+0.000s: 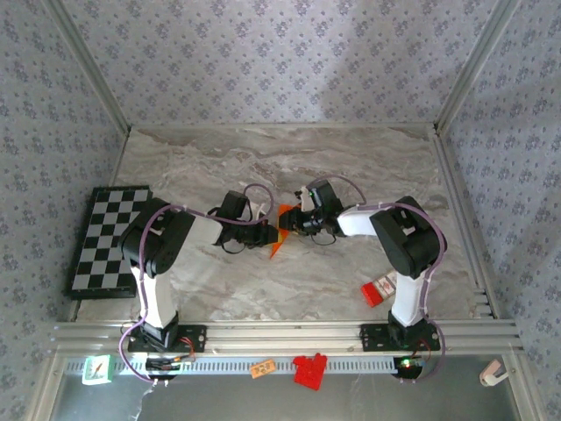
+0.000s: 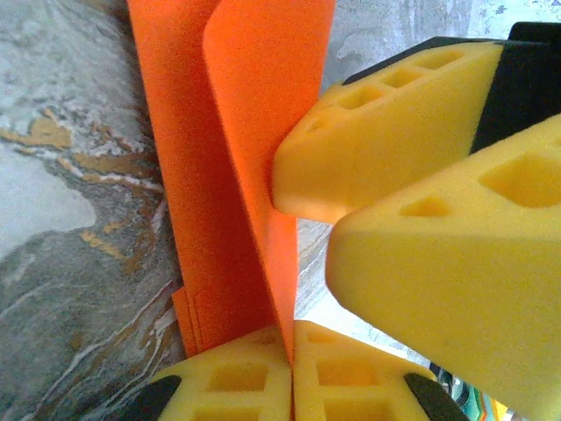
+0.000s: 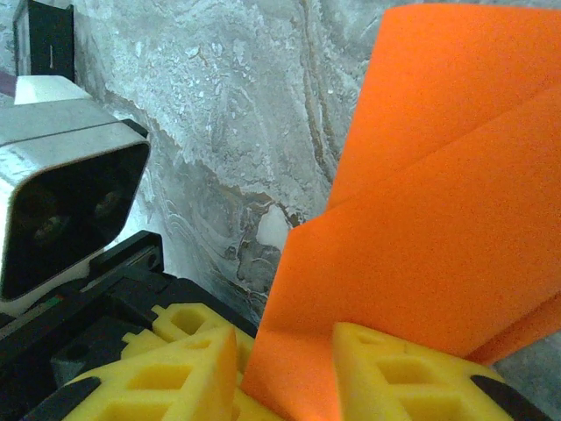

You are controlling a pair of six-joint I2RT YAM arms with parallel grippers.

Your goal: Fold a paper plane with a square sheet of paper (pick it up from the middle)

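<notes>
The square sheet of paper (image 1: 278, 244), bright orange and folded into layers, stands on edge on the marble table between my two grippers. In the left wrist view the left gripper (image 2: 292, 340) is shut on the lower edge of an upright flap of the paper (image 2: 263, 105). The right gripper (image 2: 308, 224) comes in from the right, its upper fingertip touching that flap. In the right wrist view the right gripper (image 3: 285, 338) has its jaws apart, with the folded paper (image 3: 438, 202) between them. From above, the left gripper (image 1: 266, 233) and right gripper (image 1: 294, 224) meet mid-table. Whether the folds form a paper plane I cannot tell.
A black-and-white checkerboard (image 1: 110, 237) lies at the table's left edge. A small red-and-white box (image 1: 379, 289) sits beside the right arm's base. Red blocks (image 1: 309, 368) and a small orange tag (image 1: 262, 368) rest on the near rail. The left wrist's camera housing (image 3: 61, 202) is close by.
</notes>
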